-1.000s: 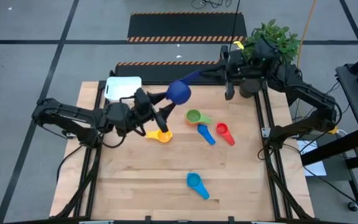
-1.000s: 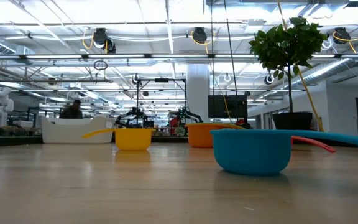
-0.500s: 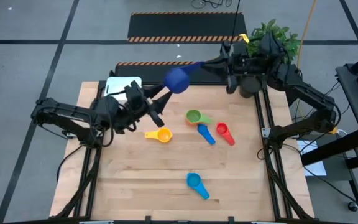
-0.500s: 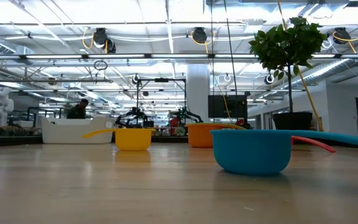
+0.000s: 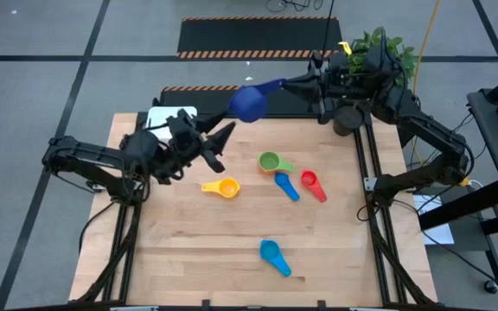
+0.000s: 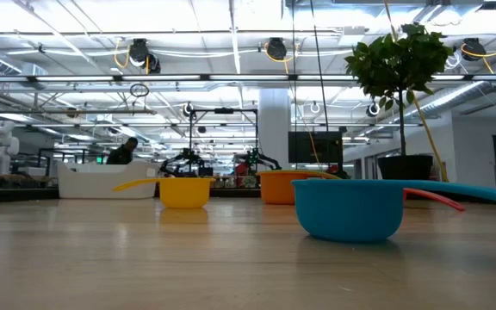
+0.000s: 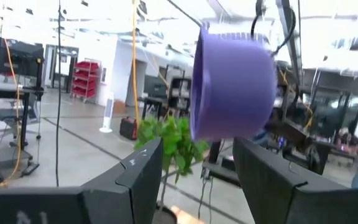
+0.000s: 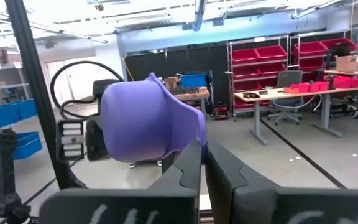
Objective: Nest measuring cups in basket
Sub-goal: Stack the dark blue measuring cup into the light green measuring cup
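Basket (image 5: 170, 119) behind left claw (image 5: 215, 149); cups (image 5: 289, 183) to its right

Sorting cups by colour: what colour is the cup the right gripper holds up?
Dark blue cup, pinched by its handle in the right gripper; clearest in the high view.

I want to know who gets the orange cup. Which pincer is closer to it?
The left. The left pincer hangs open just up and to the left of the orange cup. The right pincer, shut on the dark blue cup, is far back past the table's edge.

High view straight down; low view table-level; both wrist views share dark blue cup (image 7: 232, 87).
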